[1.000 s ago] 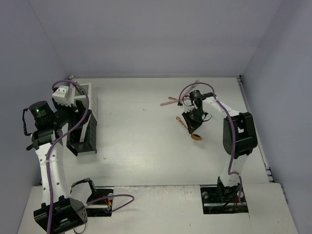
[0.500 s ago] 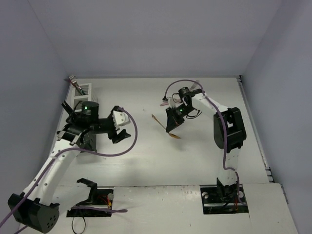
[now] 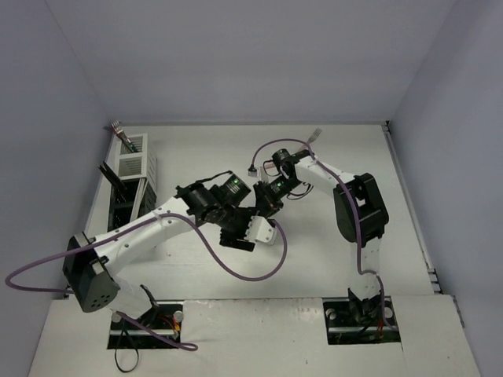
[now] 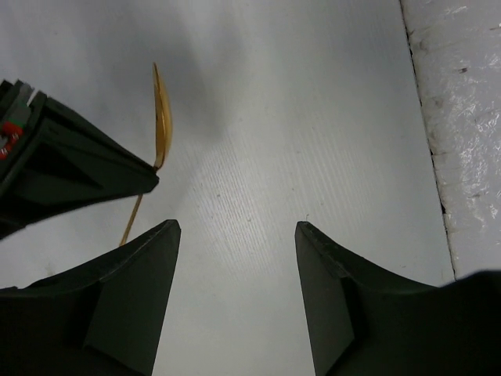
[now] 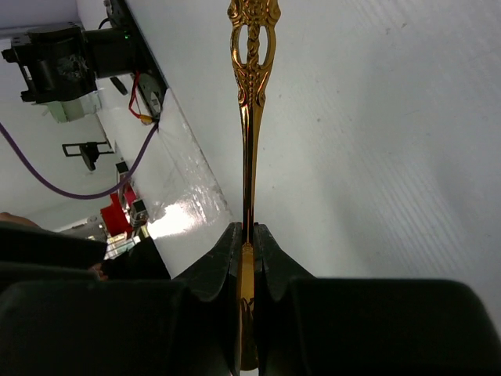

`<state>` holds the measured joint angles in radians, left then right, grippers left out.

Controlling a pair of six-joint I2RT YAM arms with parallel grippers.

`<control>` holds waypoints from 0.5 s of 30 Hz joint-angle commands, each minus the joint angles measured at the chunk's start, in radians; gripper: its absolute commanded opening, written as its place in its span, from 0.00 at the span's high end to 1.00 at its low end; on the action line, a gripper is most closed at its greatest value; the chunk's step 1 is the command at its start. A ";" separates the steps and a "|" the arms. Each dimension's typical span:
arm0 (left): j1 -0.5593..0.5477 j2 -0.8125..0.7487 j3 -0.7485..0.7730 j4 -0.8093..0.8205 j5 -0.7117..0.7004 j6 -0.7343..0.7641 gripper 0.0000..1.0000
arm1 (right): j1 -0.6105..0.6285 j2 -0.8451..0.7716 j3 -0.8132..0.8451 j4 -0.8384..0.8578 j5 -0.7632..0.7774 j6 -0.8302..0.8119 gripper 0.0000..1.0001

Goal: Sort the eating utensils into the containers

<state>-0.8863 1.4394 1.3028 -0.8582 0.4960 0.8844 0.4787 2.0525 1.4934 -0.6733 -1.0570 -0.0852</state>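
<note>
My right gripper [image 5: 246, 227] is shut on a gold spoon [image 5: 249, 117], whose ornate handle sticks out ahead of the fingers above the table. In the top view this gripper [image 3: 263, 202] is at the table's middle. My left gripper [image 3: 236, 237] is right beside it, open and empty, pointing down at bare table [image 4: 235, 227]. The left wrist view shows the gold spoon's bowl [image 4: 161, 117] edge-on, held by the right gripper's black fingers [image 4: 70, 168]. The white caddy [image 3: 132, 162] and the longer black caddy [image 3: 126, 210] stand at the far left.
A silver fork [image 3: 118, 128] stands in the white caddy and black knives [image 3: 108, 173] stick up at the black caddy. A pale utensil [image 3: 316, 134] lies near the back wall. Purple cables loop round both arms. The arm bases sit at the near edge.
My left arm has swung from the caddies at the left to the table's middle, beside the right gripper. The right gripper has carried the gold spoon leftward.
</note>
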 commanded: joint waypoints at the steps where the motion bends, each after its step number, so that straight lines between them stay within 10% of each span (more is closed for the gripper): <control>1: -0.023 0.058 0.137 -0.035 0.010 0.064 0.45 | 0.007 -0.105 -0.021 -0.032 -0.051 0.054 1.00; 15: -0.045 0.239 0.267 -0.035 0.032 0.085 0.50 | 0.017 -0.152 -0.033 -0.031 -0.077 0.079 1.00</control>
<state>-0.9237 1.6742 1.5119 -0.8797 0.4996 0.9402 0.4862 1.9852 1.4589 -0.6746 -1.0747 -0.0253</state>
